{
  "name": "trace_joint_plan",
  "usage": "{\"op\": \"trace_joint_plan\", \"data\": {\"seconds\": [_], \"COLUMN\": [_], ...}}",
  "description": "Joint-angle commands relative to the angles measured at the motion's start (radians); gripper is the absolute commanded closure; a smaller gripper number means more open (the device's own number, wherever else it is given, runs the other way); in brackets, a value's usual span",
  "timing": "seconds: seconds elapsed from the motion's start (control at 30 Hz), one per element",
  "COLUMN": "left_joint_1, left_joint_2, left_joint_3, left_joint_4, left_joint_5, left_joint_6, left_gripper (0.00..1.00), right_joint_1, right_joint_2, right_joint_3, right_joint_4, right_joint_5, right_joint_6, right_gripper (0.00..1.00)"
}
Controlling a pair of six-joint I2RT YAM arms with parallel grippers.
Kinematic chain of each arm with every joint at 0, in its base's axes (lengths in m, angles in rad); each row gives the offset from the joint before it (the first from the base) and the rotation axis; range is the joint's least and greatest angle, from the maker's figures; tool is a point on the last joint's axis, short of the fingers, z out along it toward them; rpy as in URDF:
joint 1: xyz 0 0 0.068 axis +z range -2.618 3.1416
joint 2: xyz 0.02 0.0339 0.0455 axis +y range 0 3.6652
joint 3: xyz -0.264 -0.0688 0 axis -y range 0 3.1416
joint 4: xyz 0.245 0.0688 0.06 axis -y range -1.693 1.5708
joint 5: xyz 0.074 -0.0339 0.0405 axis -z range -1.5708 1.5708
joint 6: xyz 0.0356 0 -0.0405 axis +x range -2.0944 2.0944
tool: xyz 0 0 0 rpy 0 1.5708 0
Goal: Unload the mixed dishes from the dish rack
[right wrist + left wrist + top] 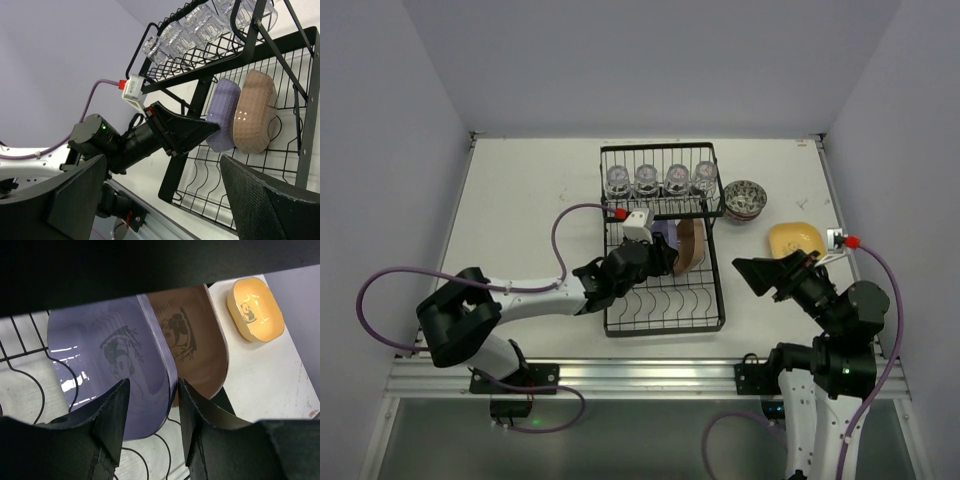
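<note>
Pale grey-lilac walls on three sides; white table [520, 200] under the top camera, my two bases at the bottom edge of that frame.

Dish rack [665, 305]: black wire, centre of the table. Raised shelf at its upper end, long lower tray with curved dividers below it.

Four glass cups [647, 180]: in a row on the raised shelf, upper centre of the top view.

Purple plate [100, 370] and tan plate [195, 340]: both on edge in the lower tray, just beside each other, tan to the right of purple in the left wrist view. Each has a panda drawing on its face.

Yellow plate [795, 238]: flat on the table, right of the rack and apart from it. It sits in the upper right corner of the left wrist frame, panda drawing up.

Patterned bowl [745, 198]: on the table just beside the shelf's right end. Possibly a stack; count not clear from above.

Left gripper [152, 390]: reaches into the lower tray from the left. Jaws partly apart and astride the purple plate's rim, one finger over its face, the other in the gap toward the tan plate. I cannot tell whether the pads press the plate.

Right gripper [755, 275]: over bare table right of the rack, just below the yellow plate in the top view. Jaws spread wide, holding nothing. Its fingers [75, 200] frame the lower corners of the right wrist view, with rack and left arm between them.
</note>
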Motion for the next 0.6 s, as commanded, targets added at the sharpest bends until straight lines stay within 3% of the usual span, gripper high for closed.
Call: {"op": "trace_joint_plan", "data": {"seconds": [0.0,0.3,0.33,0.4,0.57], "left_joint_1": [0.020,0.035,0.035,0.038,0.058], "left_joint_2": [0.019,0.016,0.008,0.001,-0.030], "left_joint_3": [0.019,0.022,0.022,0.018,-0.016], "left_joint_4": [0.100,0.090,0.074,0.071,0.108], "left_joint_5": [-0.020,0.021,0.020,0.026,0.074], "left_joint_6": [0.006,-0.035,-0.038,-0.040,-0.035], "left_gripper": [0.54,0.80,0.91,0.98,1.00], "right_joint_1": [0.009,0.014,0.014,0.014,0.012], "right_joint_2": [-0.011,-0.010,-0.011,-0.010,-0.007], "right_joint_3": [-0.006,0.006,0.014,0.021,0.043], "right_joint_4": [0.007,-0.020,-0.033,-0.039,-0.054], "right_joint_5": [-0.043,0.003,0.013,0.016,0.021], "right_joint_6": [0.004,-0.010,-0.013,-0.015,-0.015], "right_gripper": [0.04,0.05,0.05,0.05,0.06]}}
